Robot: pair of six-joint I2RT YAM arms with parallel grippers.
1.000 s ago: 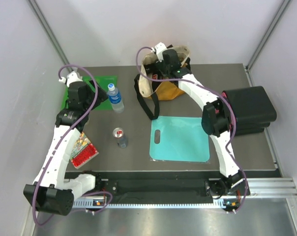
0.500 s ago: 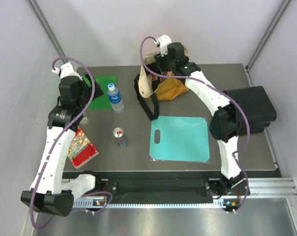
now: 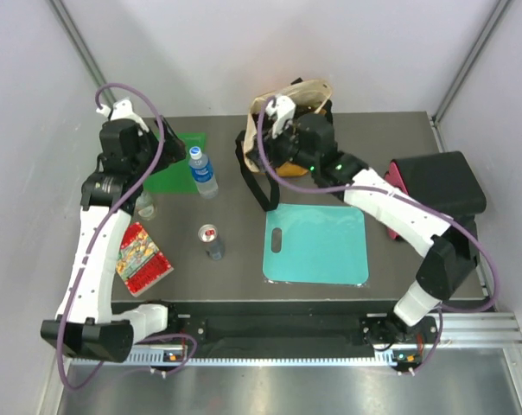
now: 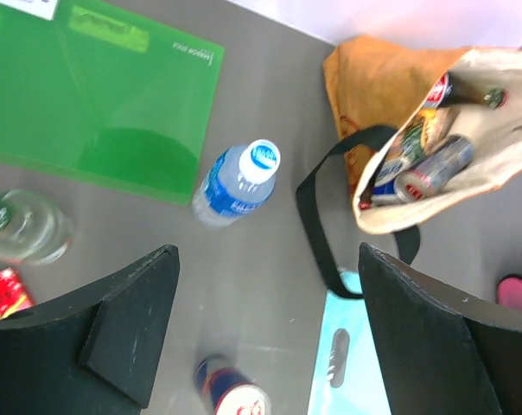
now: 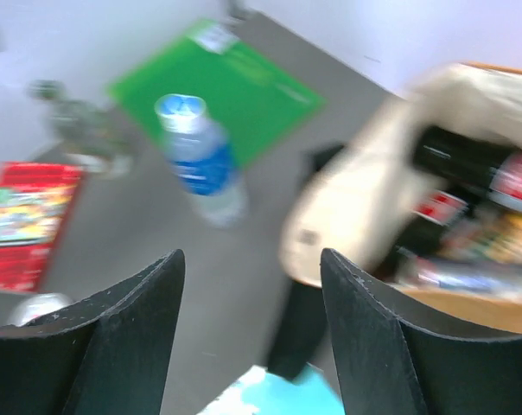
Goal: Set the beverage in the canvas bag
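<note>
Slumping at the far middle of the grey table point(image 3: 239, 268), the canvas bag point(image 4: 378, 82) is soft mustard-yellow cloth with a pale cream lining. A flat black strap point(image 4: 316, 226) loops out from it over the tabletop. Its mouth gapes; inside lie a shiny silver can point(image 4: 434, 169) and a dark bottle point(image 4: 462, 92), among other drinks too crowded to name. A water bottle point(image 4: 238, 183) of clear plastic, blue-labelled and white-capped, stands just left of the bag beside a glossy green mat point(image 4: 88, 95). A slim can point(image 3: 212, 241) stands nearer, left of a teal cutting board point(image 3: 317, 245) with rounded corners. The left gripper point(image 4: 267, 259) hangs spread and empty over the table; the right gripper point(image 5: 252, 259) is likewise parted, holding nothing. From above, the right arm hides much of the bag. The right wrist view is smeared with blur, and the left wrist view's lower edge cuts the slim can.
</note>
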